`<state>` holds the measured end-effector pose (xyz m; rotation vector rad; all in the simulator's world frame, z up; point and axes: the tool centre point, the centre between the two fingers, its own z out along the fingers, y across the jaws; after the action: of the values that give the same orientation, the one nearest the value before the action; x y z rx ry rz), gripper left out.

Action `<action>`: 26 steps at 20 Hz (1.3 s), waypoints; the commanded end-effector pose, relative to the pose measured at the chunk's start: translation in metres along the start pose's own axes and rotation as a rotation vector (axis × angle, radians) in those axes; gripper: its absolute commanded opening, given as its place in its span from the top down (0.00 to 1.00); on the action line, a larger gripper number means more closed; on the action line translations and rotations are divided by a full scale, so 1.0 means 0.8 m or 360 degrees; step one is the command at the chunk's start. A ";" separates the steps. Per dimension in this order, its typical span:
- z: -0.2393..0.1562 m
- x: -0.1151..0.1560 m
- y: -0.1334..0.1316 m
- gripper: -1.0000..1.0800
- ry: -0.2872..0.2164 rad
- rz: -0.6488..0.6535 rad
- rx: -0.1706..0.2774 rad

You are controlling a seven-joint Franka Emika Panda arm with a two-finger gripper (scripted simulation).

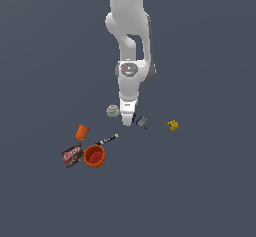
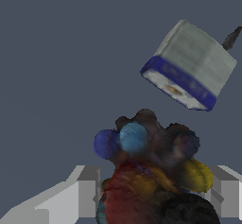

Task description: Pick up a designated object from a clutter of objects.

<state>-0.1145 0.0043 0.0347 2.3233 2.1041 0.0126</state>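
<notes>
The designated object [image 2: 151,171] is a dark lumpy item with blue, red and yellow-green patches, and it fills the gap between my fingers in the wrist view. My gripper [image 2: 153,194] has its left finger [image 2: 80,190] and right finger [image 2: 227,194] pressed against the object's two sides. In the exterior view the gripper [image 1: 128,122] is down at the surface, and its fingers hide the object. The rest of the clutter of objects lies scattered around it.
The grey-blue piece [image 1: 142,122] [image 2: 189,67] lies close beside the gripper and the whitish ball [image 1: 113,111] is on the other side. Farther off are the yellow block [image 1: 173,125], black-white marker [image 1: 107,140], orange cup [image 1: 82,132], orange bowl [image 1: 94,156] and red-dark flat box [image 1: 72,155].
</notes>
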 end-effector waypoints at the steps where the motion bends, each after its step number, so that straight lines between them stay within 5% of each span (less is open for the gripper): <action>1: 0.006 -0.003 -0.004 1.00 -0.0002 0.0007 0.0018; 16: -0.010 0.000 0.001 1.00 -0.0002 -0.0001 -0.0002; 26: -0.068 0.002 0.010 1.00 -0.0002 -0.0002 0.0002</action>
<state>-0.1087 0.0045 0.0792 2.3227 2.1055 0.0087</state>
